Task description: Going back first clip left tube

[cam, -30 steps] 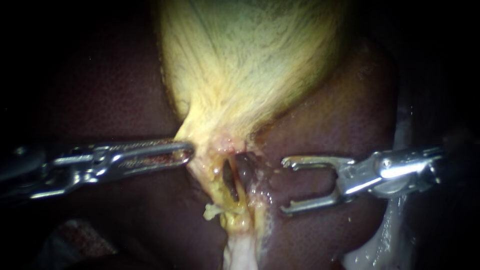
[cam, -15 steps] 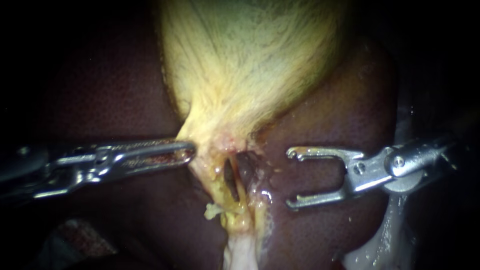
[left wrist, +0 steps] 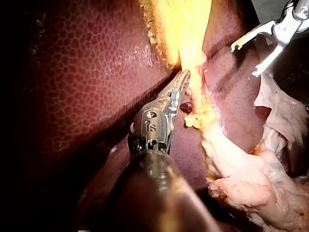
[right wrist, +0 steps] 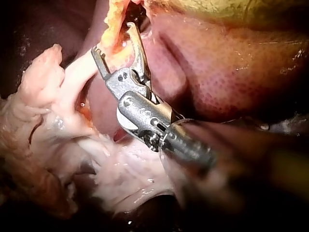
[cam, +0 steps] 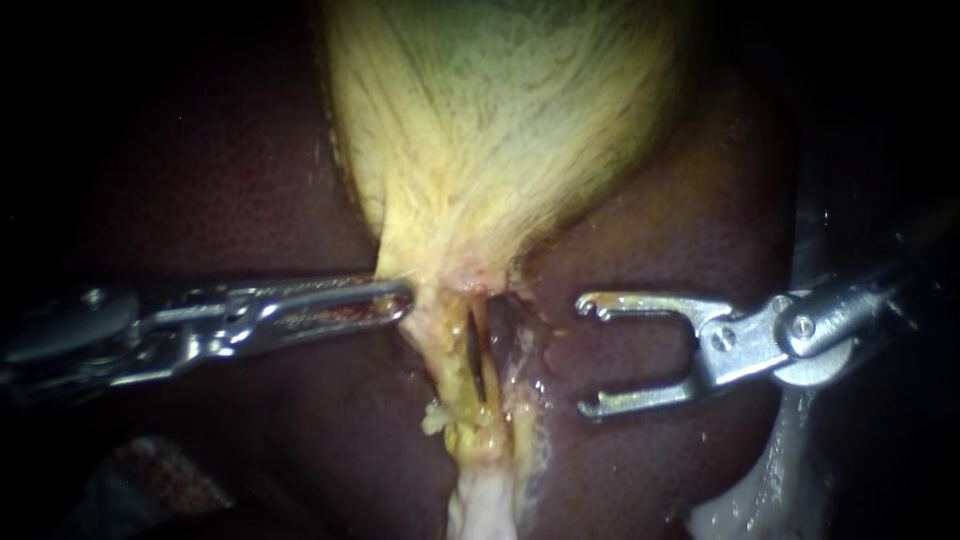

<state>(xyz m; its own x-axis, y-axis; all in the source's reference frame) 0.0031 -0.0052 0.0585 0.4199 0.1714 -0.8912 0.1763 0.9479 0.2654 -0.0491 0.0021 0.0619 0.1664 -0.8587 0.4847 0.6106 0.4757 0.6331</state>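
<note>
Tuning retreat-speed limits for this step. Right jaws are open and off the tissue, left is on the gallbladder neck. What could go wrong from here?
1. The left instrument looks shut on the gallbladder at its neck, drawing it taut. More pull could tear the thin tubes just below.
2. The right instrument has its jaws open close over the liver. A dip while it backs away could scrape the surface with a jaw tip.

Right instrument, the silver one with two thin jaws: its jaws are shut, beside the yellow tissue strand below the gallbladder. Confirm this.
Wrong: the silver right instrument has its jaws open, a clear gap between them and nothing held. It does sit beside the yellow tissue strand below the pale yellow gallbladder. The endoscope view shows it.
</note>
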